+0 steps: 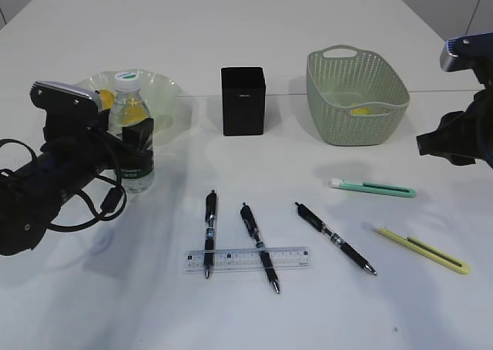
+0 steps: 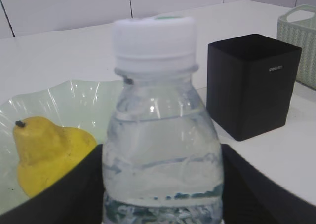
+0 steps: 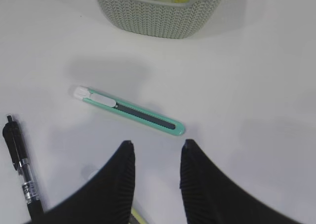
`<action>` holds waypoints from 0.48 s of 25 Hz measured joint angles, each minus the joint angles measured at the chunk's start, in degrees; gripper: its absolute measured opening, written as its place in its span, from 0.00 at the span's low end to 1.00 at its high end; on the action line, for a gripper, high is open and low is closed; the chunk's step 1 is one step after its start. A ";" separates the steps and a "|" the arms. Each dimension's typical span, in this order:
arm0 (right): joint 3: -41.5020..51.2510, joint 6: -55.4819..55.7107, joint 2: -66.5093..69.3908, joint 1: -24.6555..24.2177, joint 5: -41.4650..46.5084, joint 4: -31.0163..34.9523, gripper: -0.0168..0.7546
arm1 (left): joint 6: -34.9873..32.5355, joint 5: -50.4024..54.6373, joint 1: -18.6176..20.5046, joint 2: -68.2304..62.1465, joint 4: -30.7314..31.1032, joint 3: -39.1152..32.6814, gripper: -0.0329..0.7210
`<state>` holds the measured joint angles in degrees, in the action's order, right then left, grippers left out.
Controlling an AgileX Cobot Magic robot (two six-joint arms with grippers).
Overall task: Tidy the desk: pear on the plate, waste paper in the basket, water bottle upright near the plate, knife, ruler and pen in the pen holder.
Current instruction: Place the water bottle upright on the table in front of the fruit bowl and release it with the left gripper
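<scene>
The water bottle (image 1: 132, 126) stands upright just beside the plate (image 1: 166, 88), which holds the pear (image 2: 44, 152), so that spot suits the task. The left tool (image 1: 131, 138) brackets the bottle's lower body; whether its fingers grip or have let go, I cannot tell. The right tool (image 3: 155, 152) hangs part-open and empty above the green knife (image 3: 129, 111), with bare tabletop (image 1: 154, 311) around it. The pen holder (image 1: 243, 100) and basket (image 1: 356, 95) stand apart, leaving room between.

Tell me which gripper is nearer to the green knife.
Right. The right gripper hangs open just short of the green knife, not touching it. The left gripper is far across the desk, around the water bottle by the plate.
</scene>
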<state>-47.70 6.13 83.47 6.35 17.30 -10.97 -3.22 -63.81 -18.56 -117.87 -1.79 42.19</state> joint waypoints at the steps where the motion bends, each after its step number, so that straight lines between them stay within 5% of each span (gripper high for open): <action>1: 0.00 0.00 0.00 0.00 -0.10 0.00 0.33 | 0.00 0.00 0.00 0.00 0.00 0.00 0.64; 12: 0.00 0.00 0.00 0.00 -0.09 -0.04 0.33 | 0.00 -0.59 0.00 0.00 0.00 -0.64 0.65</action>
<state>-47.70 6.13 83.47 6.35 17.21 -11.01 -3.22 -64.40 -18.56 -117.87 -1.79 41.55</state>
